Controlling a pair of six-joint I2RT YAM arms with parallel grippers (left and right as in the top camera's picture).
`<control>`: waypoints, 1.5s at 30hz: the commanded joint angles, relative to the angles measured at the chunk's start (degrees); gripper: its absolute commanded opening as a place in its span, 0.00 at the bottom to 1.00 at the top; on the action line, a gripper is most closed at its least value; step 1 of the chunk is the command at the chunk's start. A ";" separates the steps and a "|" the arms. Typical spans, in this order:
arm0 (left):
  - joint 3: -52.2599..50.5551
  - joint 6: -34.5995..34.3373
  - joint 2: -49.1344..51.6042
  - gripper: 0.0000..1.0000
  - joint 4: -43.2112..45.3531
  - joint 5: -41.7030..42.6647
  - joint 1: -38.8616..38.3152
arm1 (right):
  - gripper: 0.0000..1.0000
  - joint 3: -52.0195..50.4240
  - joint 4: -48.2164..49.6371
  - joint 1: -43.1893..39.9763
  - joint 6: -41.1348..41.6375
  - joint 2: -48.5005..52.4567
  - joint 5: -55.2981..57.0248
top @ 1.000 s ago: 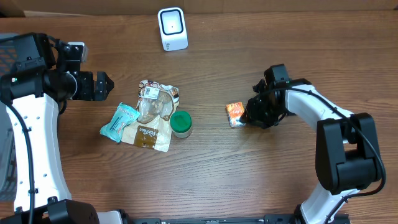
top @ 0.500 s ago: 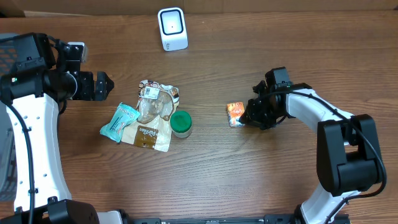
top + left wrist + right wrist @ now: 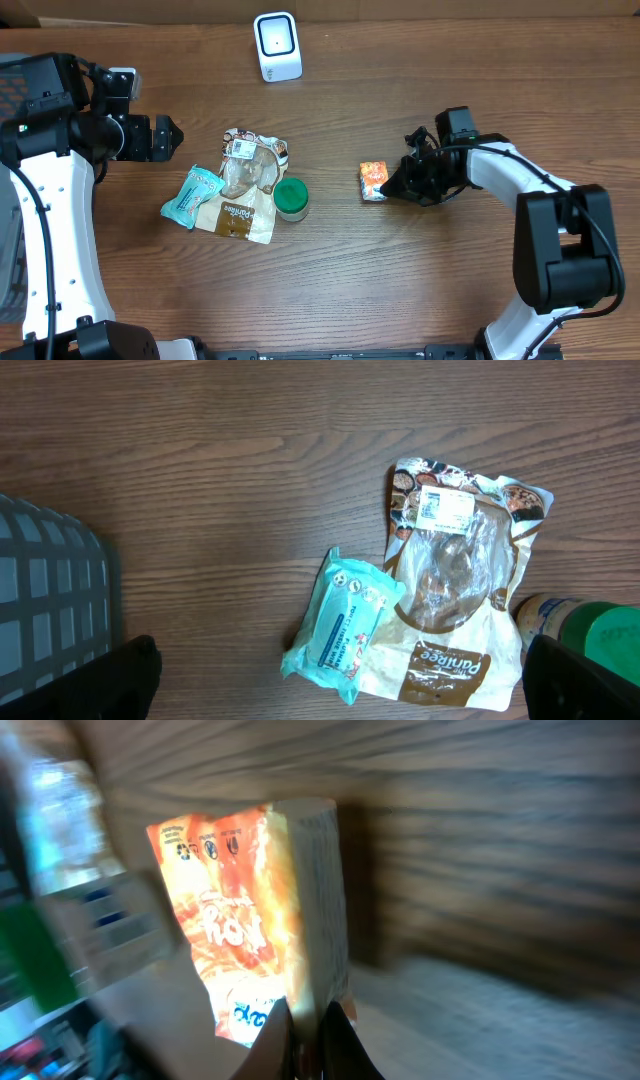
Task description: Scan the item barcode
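Note:
The item is a small orange snack packet (image 3: 372, 181) on the wooden table, right of centre. My right gripper (image 3: 392, 186) is shut on the packet's right edge. In the right wrist view the packet (image 3: 240, 920) stands on edge just ahead, its thin seam pinched between the two dark fingertips (image 3: 338, 1045). The white barcode scanner (image 3: 277, 46) stands at the table's far edge, apart from both arms. My left gripper (image 3: 168, 137) hovers open at the left with nothing in it, and its fingers (image 3: 115, 678) frame the bottom of the left wrist view.
A teal tissue pack (image 3: 190, 197), a clear-and-brown Pantree bag (image 3: 245, 190) and a green-lidded jar (image 3: 291, 199) lie together left of centre. A grey mesh basket (image 3: 45, 600) sits at the far left.
The right gripper's jaws closed onto the orange packet's edge. The packet shifted slightly left and up, and the right arm's wrist moved a little right.

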 commanded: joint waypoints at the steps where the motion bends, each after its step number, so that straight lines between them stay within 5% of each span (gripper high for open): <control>1: 1.44 0.81 -0.33 1.00 0.00 0.66 -0.04 | 0.04 -0.13 -0.04 -2.64 -5.14 -1.57 -14.40; 10: 1.44 0.81 -0.33 0.99 0.00 0.66 -0.04 | 0.04 -0.13 0.00 -8.33 -10.64 -1.66 -38.51; 19: 1.44 0.81 -0.33 1.00 0.00 0.66 -0.04 | 0.04 -0.09 1.75 -8.76 -9.99 -1.66 -50.99; 45: 1.44 0.81 -0.33 1.00 0.00 0.66 -0.04 | 0.04 0.20 4.68 -8.76 -6.78 -1.66 -45.64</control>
